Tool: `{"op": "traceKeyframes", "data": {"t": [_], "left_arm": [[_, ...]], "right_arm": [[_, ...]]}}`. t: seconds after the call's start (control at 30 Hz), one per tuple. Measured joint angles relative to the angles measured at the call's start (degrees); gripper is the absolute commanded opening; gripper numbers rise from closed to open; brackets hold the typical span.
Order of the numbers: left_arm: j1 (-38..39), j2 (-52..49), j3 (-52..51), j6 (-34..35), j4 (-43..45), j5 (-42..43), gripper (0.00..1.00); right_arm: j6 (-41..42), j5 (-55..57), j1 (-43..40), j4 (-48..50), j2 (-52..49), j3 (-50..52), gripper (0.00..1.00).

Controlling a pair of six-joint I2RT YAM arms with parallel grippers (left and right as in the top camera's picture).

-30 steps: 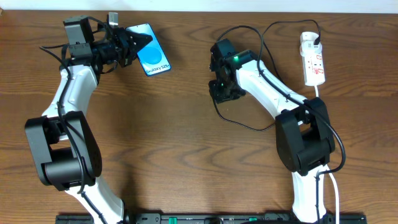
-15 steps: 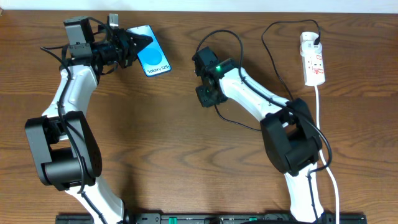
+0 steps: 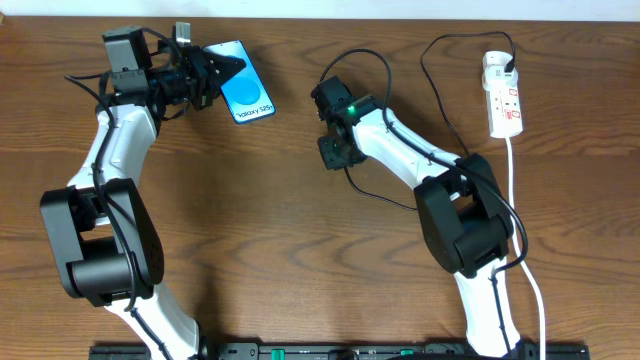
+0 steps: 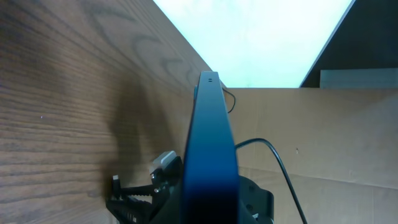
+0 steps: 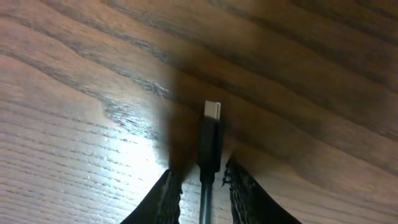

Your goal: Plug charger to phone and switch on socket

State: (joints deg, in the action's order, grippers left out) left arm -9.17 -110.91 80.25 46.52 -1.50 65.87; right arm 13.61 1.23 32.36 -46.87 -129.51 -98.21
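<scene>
Our right hand (image 5: 202,177) is closing on the thin black charger cable (image 5: 204,198) just behind its small silver-tipped connector (image 5: 211,118), which juts out past the fingertips, low over the brown wooden worktop (image 3: 300,260). That connector is near the middle of the worktop, well apart from the slim black-edged phone with the blue-green screen (image 3: 247,92) left of the middle, towards the back. Our left hand (image 3: 226,68) is clamped on the phone's far end, so its free short end faces the connector.

We judge the next step to be carrying the connector to the phone's port. To do it well, we would line the connector up square with that short edge and match its height and tilt before closing in. Then we would push straight along the phone's length while the left hand braces against the push. Cable slack should trail behind and not snag the arm.

At the far right lies the white power strip with red markings (image 3: 503,100); switching it on comes after, we judge.

We count one phone, one charger cable, one connector, one power strip and two hands.
</scene>
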Motion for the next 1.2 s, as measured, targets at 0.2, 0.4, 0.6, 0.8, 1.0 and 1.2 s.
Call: {"op": "traceKeyframes", "data": {"t": [0.2,0.4,0.6,0.8,1.0,1.2], "left_arm": [[0.0,0.0,0.0,0.0,0.0,0.0,0.07],[0.0,0.0,0.0,0.0,0.0,0.3,0.07],[0.0,0.0,0.0,0.0,0.0,2.0,0.08],[0.0,0.0,0.0,0.0,0.0,3.3,0.07],[0.0,0.0,0.0,0.0,0.6,3.4,0.07],[0.2,0.0,0.0,1.2,5.7,4.5,0.07]], "right_arm": [[1.0,-3.0,-0.8,-0.3,-0.7,-1.1,0.01],[0.5,-13.9,-4.1,-0.6,-1.0,-1.2,0.01],[-7.4,-35.4,-9.0,-2.9,-1.2,0.2,0.01],[-12.9,-55.0,-13.1,-5.2,3.0,0.5,0.01],[-14.1,-70.4,-13.0,-5.6,8.7,0.5,0.01],[-12.2,-81.3,-12.5,-5.8,8.8,0.5,0.01]]}}
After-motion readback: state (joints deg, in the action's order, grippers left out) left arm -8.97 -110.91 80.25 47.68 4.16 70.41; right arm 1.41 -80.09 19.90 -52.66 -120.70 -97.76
